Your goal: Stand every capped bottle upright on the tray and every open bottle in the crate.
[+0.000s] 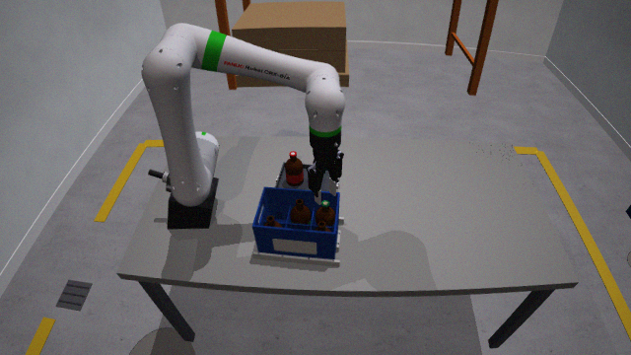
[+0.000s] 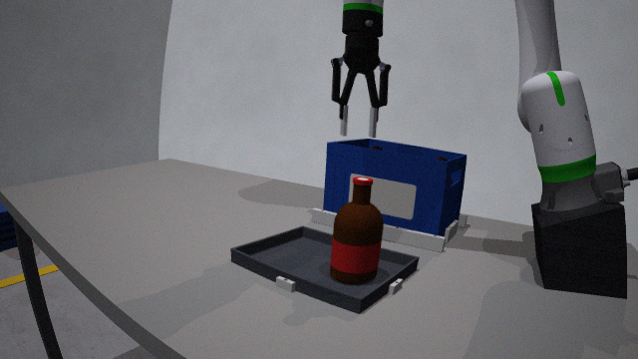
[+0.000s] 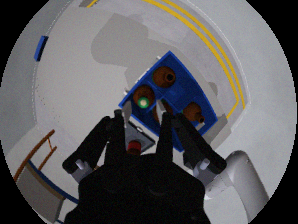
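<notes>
Top: green-capped bottle (image 1: 324, 215) (image 3: 143, 96) in crate (image 1: 296, 243) (image 2: 399, 186) (image 3: 169, 56), 1 still to move.
Exterior: my claw (image 1: 325, 197) (image 2: 358, 136) (image 3: 143, 105) part-open, holding 0.
Wrist: likely rigid glass, slick, breakable; weight unclear. I'd grip the neck under the cap, squarely.

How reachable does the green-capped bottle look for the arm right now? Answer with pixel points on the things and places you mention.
Probably yes: the open pincer (image 1: 325, 198) (image 2: 358, 136) (image 3: 143, 105) hangs above the blue crate (image 1: 297, 253) (image 2: 429, 191) (image 3: 170, 56), and the bottle's green cap (image 1: 325, 203) (image 3: 143, 102) shows uncovered. The crate walls and neighbouring bottles might crowd the fingers lower down.
</notes>
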`<state>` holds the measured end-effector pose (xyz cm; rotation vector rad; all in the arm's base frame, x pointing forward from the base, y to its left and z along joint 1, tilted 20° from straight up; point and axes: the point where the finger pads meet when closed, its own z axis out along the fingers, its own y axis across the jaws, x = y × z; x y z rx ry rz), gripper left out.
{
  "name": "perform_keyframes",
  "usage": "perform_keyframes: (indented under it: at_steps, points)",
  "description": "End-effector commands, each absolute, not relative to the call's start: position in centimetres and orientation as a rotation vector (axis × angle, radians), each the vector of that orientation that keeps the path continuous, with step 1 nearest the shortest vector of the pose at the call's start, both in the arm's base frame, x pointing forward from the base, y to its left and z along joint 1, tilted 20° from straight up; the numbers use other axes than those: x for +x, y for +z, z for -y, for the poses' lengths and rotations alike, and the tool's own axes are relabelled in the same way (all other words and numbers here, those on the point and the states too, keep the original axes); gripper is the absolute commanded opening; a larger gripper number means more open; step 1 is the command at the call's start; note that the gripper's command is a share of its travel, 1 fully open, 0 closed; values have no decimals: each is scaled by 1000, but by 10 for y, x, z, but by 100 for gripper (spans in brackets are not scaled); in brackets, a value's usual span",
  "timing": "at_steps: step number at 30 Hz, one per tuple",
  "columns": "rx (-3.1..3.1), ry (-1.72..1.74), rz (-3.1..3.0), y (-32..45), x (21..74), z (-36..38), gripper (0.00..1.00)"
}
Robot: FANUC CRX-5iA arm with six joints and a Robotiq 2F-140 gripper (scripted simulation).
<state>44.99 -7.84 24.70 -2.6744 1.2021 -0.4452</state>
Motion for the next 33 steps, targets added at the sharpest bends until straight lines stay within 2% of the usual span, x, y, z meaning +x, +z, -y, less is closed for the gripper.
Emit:
perform_keyframes:
  at_steps: [1, 33]
  points:
    - [-2674, -446, -1202, 241, 451, 78, 38]
    - [-2674, -446, -1202, 218, 458, 78, 38]
